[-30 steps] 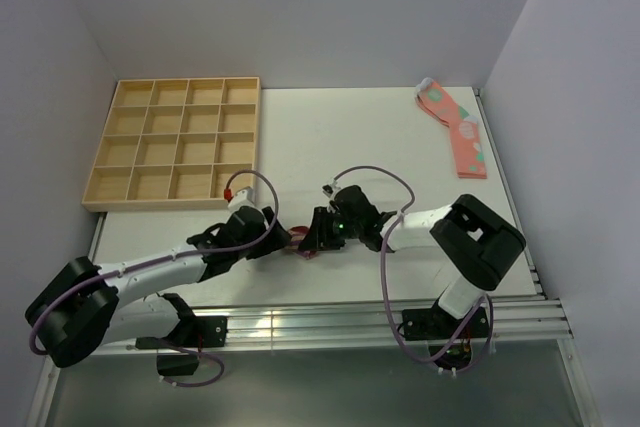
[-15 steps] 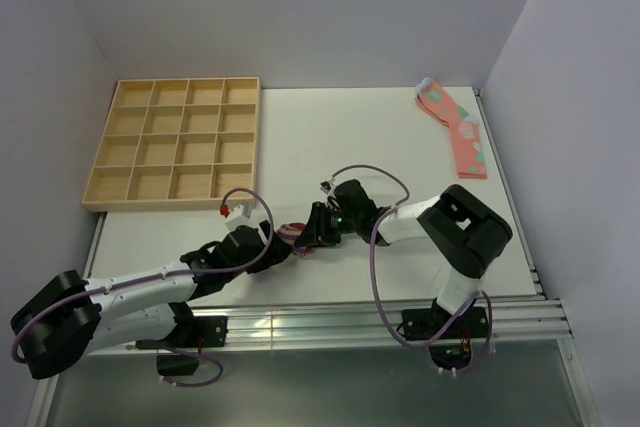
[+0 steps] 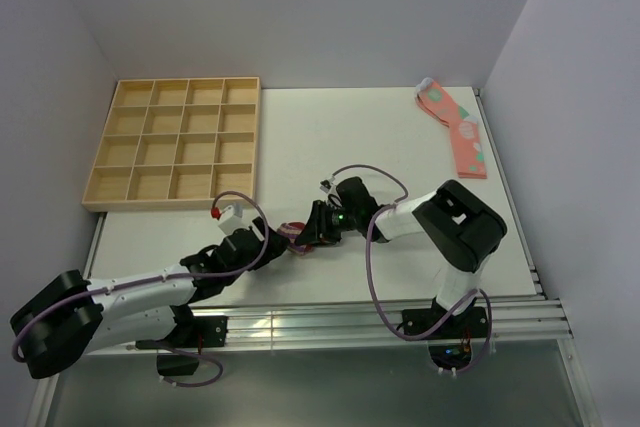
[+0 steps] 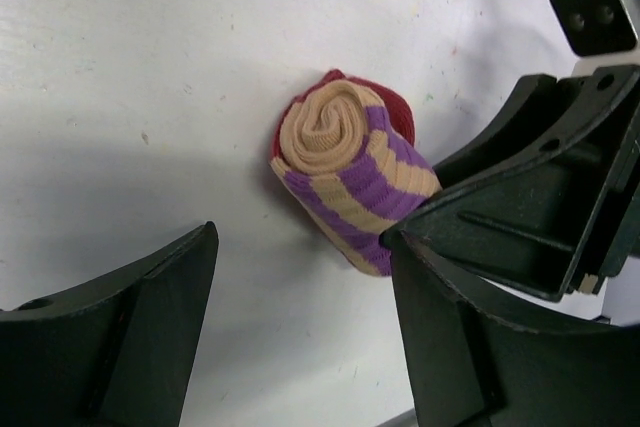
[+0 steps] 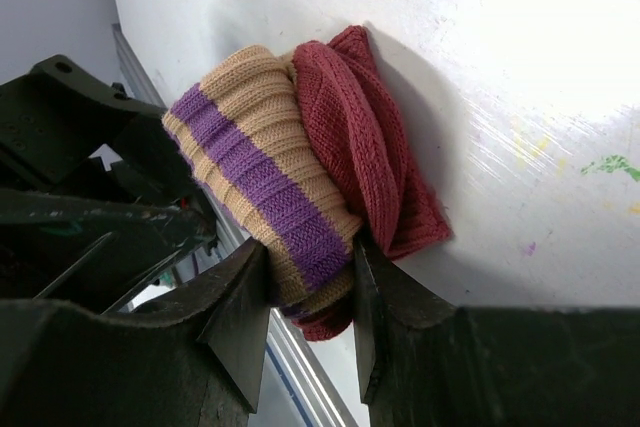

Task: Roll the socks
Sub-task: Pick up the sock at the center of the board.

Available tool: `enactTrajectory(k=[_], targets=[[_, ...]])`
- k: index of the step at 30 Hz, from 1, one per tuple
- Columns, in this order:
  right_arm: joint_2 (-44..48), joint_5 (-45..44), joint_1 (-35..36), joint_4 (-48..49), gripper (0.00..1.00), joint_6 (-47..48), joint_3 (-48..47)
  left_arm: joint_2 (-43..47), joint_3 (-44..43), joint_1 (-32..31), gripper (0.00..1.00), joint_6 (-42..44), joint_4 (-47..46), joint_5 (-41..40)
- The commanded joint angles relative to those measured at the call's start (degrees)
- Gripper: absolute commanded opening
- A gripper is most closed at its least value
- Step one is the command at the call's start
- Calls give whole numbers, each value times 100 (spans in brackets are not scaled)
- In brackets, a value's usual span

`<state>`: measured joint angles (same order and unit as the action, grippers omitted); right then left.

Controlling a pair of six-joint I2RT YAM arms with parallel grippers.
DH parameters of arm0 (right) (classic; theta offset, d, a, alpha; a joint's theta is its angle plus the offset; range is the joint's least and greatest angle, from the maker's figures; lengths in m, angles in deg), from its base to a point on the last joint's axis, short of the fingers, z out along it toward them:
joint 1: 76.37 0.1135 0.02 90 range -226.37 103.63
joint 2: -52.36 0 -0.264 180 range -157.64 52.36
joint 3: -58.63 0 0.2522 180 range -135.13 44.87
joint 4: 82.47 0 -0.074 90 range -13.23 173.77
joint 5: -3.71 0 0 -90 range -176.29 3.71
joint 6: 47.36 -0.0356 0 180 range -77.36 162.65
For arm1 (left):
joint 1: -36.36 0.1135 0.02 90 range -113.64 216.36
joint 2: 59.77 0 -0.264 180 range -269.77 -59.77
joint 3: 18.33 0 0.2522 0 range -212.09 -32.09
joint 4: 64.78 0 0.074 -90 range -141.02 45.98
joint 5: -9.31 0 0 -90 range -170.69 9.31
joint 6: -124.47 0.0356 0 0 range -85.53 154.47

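Observation:
The socks (image 4: pixel 345 172) are a tight roll of tan knit with purple stripes and a dark red part, lying on the white table (image 3: pixel 330 137). In the top view the socks (image 3: pixel 294 233) show between the two grippers. My right gripper (image 5: pixel 310 259) is shut on the roll's striped end, one finger on each side, and it also shows as the black right gripper (image 4: pixel 540 197) in the left wrist view. My left gripper (image 4: pixel 300 247) stands open just short of the roll, with bare table between its fingers; from above the left gripper (image 3: pixel 264 239) sits left of the roll.
A wooden tray (image 3: pixel 175 147) with several compartments stands at the back left. Salmon-pink spotted socks (image 3: pixel 455 127) lie at the back right near the wall. The metal rail (image 3: pixel 320 322) runs along the table's near edge, in front of both grippers.
My left gripper has barely moved, just beside the roll, still open. My right gripper has shifted a little to the left with the roll held.

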<state>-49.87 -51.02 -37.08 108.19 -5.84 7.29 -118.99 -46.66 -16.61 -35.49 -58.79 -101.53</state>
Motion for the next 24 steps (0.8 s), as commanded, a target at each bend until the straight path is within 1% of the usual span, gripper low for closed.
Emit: enactTrajectory(k=[1,2,6,9,16,24], targets=[[-613,-1057,-97,-1502,0,375,436,-203,129,-20,75,-378,-681,-350],[-631,-996,-123,-1476,0,367,453,-265,173,-20,75,-466,-987,-342],[-701,-732,-246,-1274,0,244,594,-703,138,-20,74,-581,-1288,-412],[-771,-662,-281,-1326,0,217,586,-923,147,-20,75,-616,-1586,-430],[-912,-257,-334,-1238,0,68,585,-1478,-37,-20,73,-695,-1780,-394],[-1017,41,-378,-1239,0,7,533,-2084,59,-29,72,-836,-2211,-333]])
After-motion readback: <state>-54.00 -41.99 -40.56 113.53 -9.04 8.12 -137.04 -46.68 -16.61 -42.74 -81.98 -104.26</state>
